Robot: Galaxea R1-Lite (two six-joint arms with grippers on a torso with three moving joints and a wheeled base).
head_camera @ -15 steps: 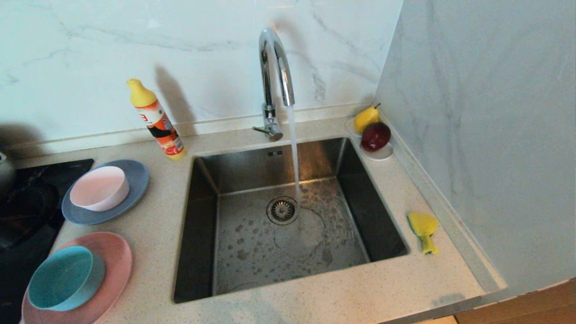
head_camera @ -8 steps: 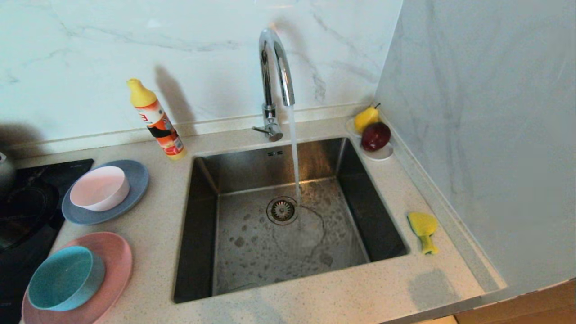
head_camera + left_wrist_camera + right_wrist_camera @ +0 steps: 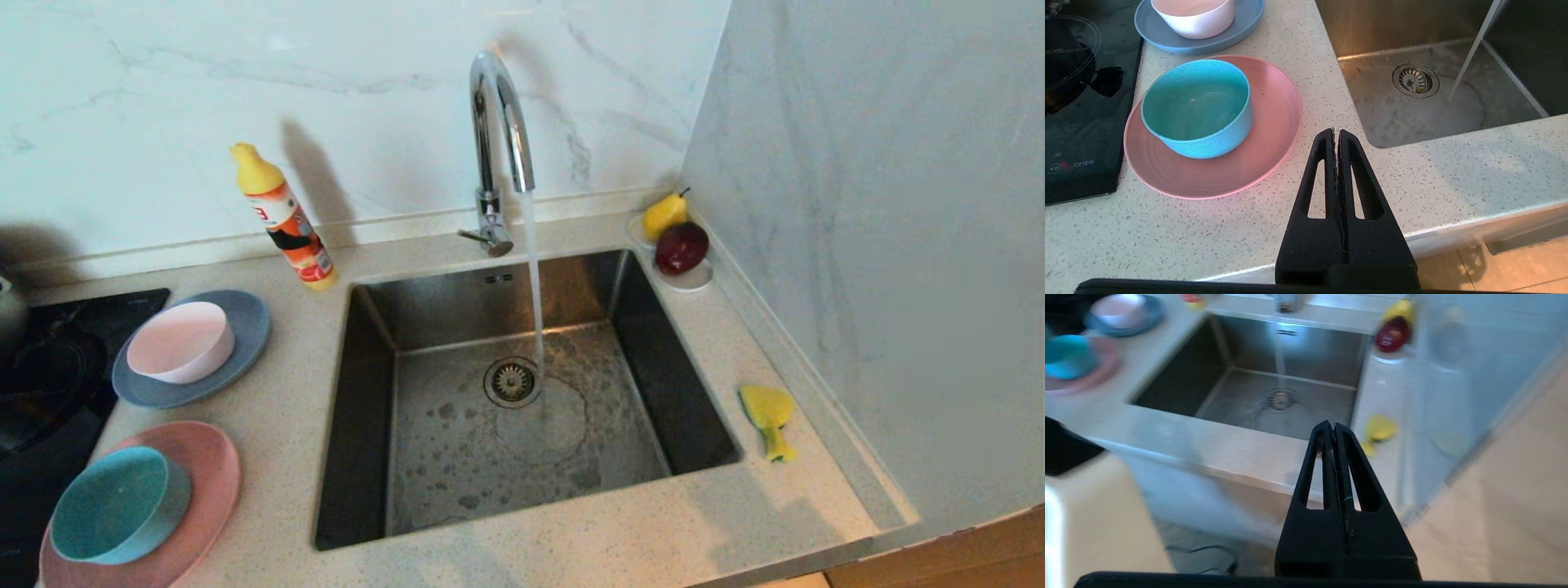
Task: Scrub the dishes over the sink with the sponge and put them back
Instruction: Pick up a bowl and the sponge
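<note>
Your head view looks down on the sink (image 3: 522, 392); both wrist views face it from the bench (image 3: 1167, 228) front edge.

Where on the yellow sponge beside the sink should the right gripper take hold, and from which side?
Probably the wide, rounded end of the sponge, from straight above. It lies flat on the counter between the sink and the side wall, tapering to a narrow tail toward the counter's front edge, so the broad end offers more to pinch. The right gripper, now shut, must open first.
</note>
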